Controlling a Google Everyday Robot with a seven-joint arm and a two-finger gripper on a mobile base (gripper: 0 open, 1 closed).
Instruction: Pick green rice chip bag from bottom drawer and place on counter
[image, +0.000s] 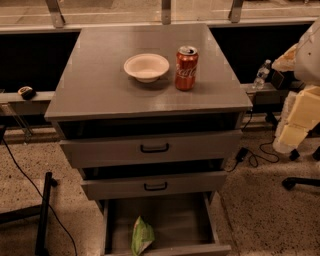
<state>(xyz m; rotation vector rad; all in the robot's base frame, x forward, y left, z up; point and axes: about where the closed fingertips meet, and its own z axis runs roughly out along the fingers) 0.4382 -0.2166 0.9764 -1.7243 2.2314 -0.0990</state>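
The green rice chip bag (142, 236) lies crumpled in the bottom drawer (200, 225), which is pulled open at the bottom of the view; the bag sits left of the middle, near the drawer's front wall. The counter (100, 80) is the grey top of the cabinet. My gripper (296, 122) shows as pale blocky parts at the right edge of the view. It is beside the cabinet, higher than the counter, and well up and to the right of the bag. It holds nothing that I can see.
A white bowl (146, 66) and a red soda can (186, 68) stand on the counter's far middle. Two shallower drawers with black handles (154, 148) stand slightly open above the bottom one. A water bottle (261, 74), cables and a black stand (44, 215) flank the cabinet.
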